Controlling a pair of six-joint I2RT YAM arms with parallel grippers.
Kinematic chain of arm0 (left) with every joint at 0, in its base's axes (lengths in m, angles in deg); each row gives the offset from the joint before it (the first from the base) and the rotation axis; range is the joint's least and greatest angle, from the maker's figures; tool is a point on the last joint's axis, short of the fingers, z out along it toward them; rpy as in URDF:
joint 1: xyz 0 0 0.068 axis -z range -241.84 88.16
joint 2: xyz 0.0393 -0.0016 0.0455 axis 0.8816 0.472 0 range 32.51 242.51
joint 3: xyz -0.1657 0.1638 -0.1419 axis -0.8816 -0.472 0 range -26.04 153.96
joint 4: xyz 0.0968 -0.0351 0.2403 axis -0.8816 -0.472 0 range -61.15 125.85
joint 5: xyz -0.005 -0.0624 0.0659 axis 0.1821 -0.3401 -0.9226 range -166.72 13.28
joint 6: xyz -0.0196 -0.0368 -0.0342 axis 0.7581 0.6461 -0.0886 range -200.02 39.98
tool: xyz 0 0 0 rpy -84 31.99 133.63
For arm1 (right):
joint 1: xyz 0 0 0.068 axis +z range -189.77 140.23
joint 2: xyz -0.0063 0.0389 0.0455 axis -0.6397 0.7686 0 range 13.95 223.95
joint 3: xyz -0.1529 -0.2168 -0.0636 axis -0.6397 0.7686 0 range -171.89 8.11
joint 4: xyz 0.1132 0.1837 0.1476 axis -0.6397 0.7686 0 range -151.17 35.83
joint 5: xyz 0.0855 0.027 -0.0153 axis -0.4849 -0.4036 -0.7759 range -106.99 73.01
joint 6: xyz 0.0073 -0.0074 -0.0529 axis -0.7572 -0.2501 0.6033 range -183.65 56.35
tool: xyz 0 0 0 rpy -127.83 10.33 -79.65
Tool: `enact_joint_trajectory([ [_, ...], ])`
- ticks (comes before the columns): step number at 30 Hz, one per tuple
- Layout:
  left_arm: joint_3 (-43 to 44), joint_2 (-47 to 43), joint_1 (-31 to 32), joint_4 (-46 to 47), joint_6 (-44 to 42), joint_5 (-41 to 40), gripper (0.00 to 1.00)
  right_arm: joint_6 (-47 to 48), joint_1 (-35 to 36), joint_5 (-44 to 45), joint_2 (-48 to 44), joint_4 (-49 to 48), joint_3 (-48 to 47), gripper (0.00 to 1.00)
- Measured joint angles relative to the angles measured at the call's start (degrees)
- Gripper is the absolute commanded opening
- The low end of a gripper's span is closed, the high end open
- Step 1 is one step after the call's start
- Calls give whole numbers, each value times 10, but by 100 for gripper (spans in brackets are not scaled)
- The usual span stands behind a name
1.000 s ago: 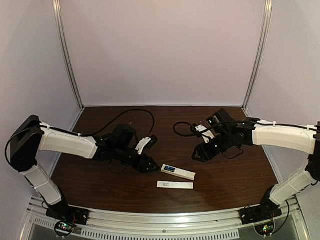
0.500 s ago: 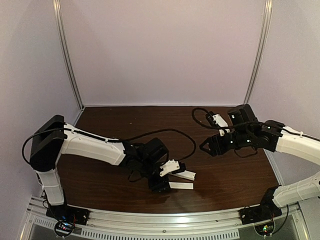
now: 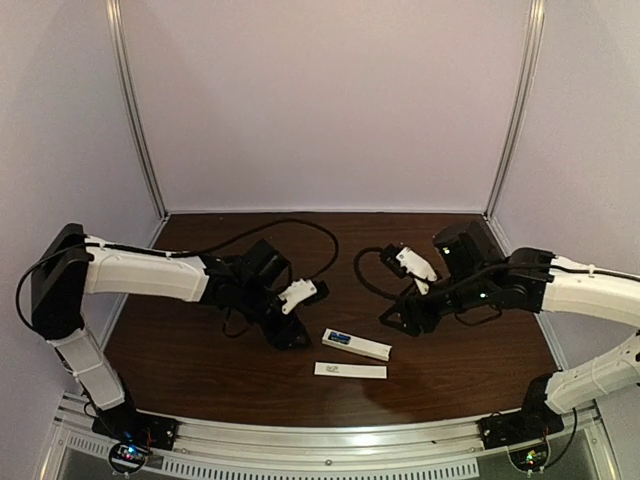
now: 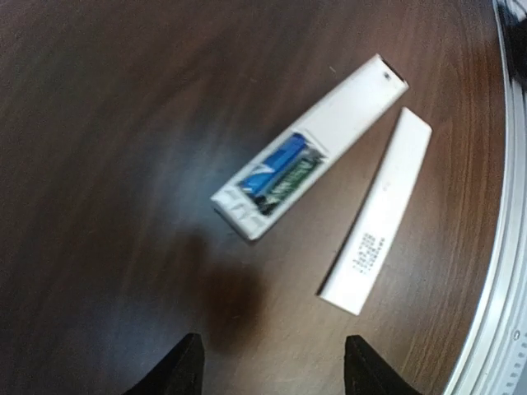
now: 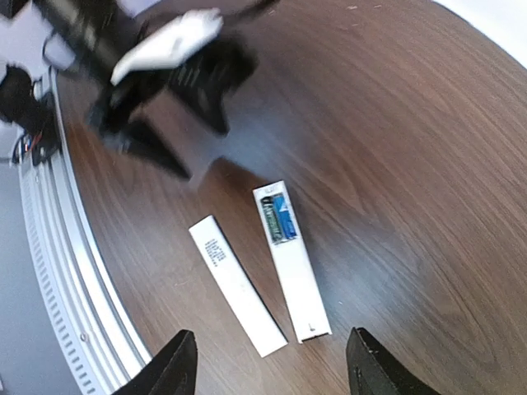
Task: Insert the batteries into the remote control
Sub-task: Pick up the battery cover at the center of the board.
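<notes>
Small dark print on the white cover strip (image 4: 379, 212) is illegible.

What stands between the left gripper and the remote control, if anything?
Nothing visible does. Only bare table lies between the open left gripper and the remote control. The white cover strip lies beside the remote, apart from it and off that path.
</notes>
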State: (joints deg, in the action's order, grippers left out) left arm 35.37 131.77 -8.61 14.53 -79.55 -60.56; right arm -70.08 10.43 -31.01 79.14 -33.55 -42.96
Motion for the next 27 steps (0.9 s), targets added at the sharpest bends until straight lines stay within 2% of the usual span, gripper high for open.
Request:
enact_joint_trajectory([
  [5,-66,-118,-120,40,79,16,64,76,96,14,172,26,-98,60],
  [9,-97,-170,-167,54,130,17,66,125,142,26,297,64,-171,59],
  [16,-122,-204,-189,54,178,17,67,180,157,35,423,119,-257,58],
  [27,-125,-218,-190,54,195,18,68,218,157,40,525,187,-363,58],
])
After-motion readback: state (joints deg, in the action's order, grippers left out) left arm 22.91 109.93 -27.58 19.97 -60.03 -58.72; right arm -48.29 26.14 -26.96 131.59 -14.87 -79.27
